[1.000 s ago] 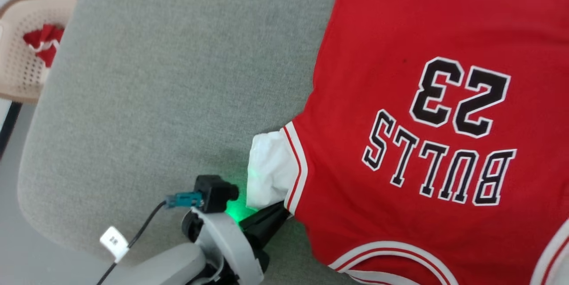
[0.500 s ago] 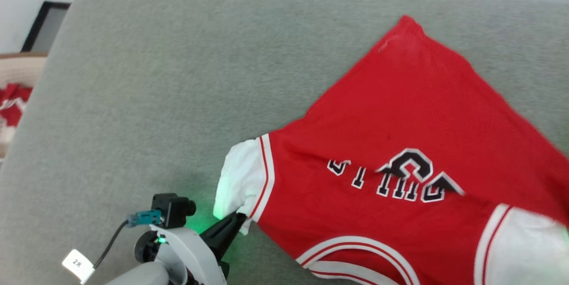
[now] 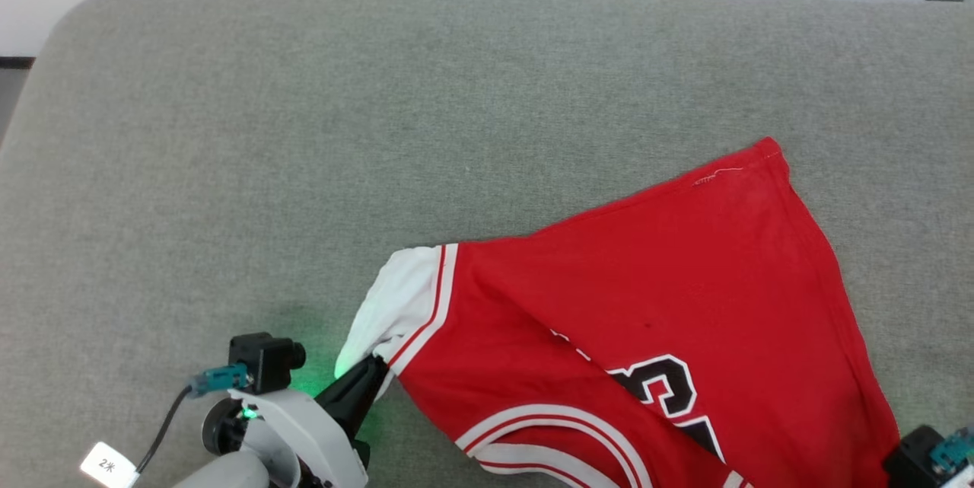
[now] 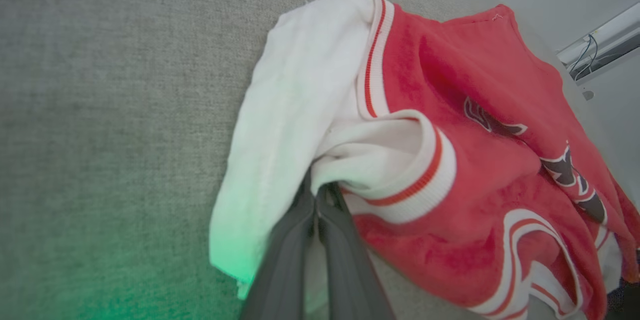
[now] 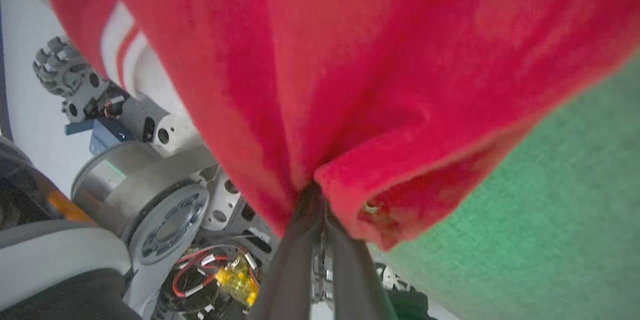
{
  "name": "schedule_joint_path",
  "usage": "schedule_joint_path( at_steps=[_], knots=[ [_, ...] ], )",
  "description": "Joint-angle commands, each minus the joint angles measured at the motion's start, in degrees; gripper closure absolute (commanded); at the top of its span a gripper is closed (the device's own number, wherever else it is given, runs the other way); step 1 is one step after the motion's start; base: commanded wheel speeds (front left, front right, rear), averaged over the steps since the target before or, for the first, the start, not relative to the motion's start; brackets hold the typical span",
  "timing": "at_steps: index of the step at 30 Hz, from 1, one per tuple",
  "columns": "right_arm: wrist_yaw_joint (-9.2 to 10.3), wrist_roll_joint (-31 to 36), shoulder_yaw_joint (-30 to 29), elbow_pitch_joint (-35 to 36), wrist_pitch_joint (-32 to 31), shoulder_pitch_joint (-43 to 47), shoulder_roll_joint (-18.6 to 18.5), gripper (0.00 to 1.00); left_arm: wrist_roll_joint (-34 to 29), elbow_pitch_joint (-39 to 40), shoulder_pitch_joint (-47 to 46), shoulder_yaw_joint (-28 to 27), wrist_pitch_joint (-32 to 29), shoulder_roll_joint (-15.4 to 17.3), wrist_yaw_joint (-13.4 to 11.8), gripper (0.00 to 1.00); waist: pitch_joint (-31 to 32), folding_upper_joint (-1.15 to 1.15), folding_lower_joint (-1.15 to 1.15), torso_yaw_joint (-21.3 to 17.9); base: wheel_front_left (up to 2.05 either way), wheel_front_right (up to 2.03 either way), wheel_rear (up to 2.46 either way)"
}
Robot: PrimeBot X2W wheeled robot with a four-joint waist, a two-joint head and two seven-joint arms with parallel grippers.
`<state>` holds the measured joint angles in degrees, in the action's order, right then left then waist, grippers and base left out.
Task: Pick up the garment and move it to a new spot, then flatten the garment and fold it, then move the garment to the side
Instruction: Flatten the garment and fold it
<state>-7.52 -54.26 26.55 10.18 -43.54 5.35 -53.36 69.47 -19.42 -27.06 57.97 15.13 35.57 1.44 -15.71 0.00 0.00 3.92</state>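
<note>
The garment (image 3: 670, 298) is a red jersey with black white-outlined lettering, lying bunched at the lower right of the grey cushion, one hem corner pointing up. My left gripper (image 3: 374, 368) is shut on its white sleeve piece (image 3: 396, 298) at the lower left. Seen from the left wrist, the gripper (image 4: 316, 191) pinches the white sleeve (image 4: 295, 100) beside the striped trim. My right gripper (image 5: 316, 195) is shut on a fold of red garment cloth (image 5: 350, 75); its wrist hardware (image 3: 932, 457) peeks in at the head view's lower right corner.
A grey fabric cushion (image 3: 304, 130) spreads wide to the left and behind the jersey, with rounded far corners against a pale wall. In the right wrist view, my own base with its motors and wiring (image 5: 165, 210) lies below the cloth.
The head camera has tilted and turned. My right gripper has moved its side of the jersey and the jersey has folded on itself, hiding most of the lettering. The basket at the left is out of view.
</note>
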Motion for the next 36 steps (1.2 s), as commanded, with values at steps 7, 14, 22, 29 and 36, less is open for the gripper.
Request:
schedule_joint_path(
  at_steps=[7,14,22,29,36],
  knots=[
    [0.07,4.4,-3.6,4.5,2.8,-1.5,0.1,0.0,-1.0,-0.4,1.0,-1.1,0.0,-0.5,0.1,1.0,0.1,0.0,0.0,-0.4,0.0,0.0,0.0],
    [0.07,-0.8,-16.6,11.2,-0.1,-6.5,-6.0,0.0,-2.1,0.9,0.8,-1.3,0.0,-1.3,0.1,1.0,-0.3,0.0,0.0,1.5,0.0,0.0,0.0],
    [0.07,8.3,-13.9,2.9,3.7,-27.6,1.0,0.0,-3.7,2.1,-1.1,-1.9,0.0,-3.2,0.1,1.0,-4.4,0.0,0.0,4.9,0.0,0.0,0.0],
    [0.07,14.7,0.3,-14.3,3.3,-43.9,5.4,0.0,-4.7,0.8,-3.3,-1.5,-0.1,-5.9,1.1,1.0,-8.3,0.0,0.0,7.8,0.0,0.0,0.0],
    [0.07,11.2,9.9,-23.0,1.5,-49.4,5.4,0.6,-5.5,-2.1,-4.2,-1.9,-0.3,-8.1,2.2,1.0,-10.0,0.0,0.0,9.2,0.0,0.0,0.0]
  ],
)
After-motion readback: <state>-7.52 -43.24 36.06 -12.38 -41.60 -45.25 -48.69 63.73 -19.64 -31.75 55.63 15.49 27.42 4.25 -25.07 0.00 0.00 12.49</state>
